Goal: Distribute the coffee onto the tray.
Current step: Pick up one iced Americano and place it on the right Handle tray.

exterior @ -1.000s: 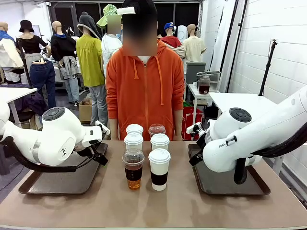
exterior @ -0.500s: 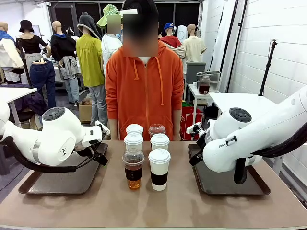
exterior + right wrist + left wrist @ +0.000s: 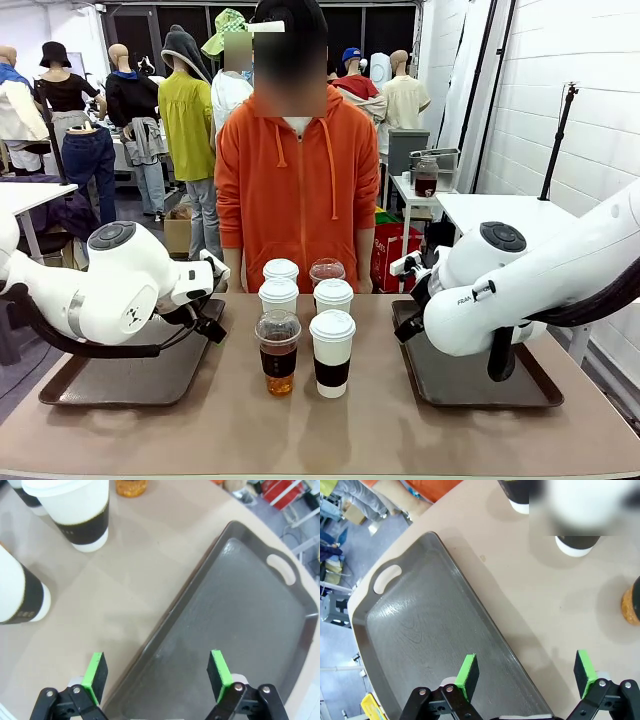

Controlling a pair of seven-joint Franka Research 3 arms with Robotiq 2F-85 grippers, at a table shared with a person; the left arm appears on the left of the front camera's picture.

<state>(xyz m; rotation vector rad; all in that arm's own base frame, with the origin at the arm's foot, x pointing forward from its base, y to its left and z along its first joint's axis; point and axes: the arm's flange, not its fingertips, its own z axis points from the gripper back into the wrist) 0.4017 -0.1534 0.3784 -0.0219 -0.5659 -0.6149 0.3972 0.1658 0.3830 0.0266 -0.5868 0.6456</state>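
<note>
Task unstarted: six cups (image 3: 332, 345) all mid-surface (image 3: 300, 430); left tray (image 3: 120, 385), right tray (image 3: 470, 388) bare. Apart, empty: left end effector (image 3: 525, 672), right end effector (image 3: 156, 676).

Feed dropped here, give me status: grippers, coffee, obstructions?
Left gripper open above left tray edge. Right gripper open above right tray edge. Coffee cups grouped mid-table, none on trays. Nothing between them.

White rounded arms (image 3: 110, 295), grey joint caps (image 3: 112, 236), black left claw (image 3: 526, 674), black right claw (image 3: 157, 674), green pads (image 3: 468, 675)
</note>
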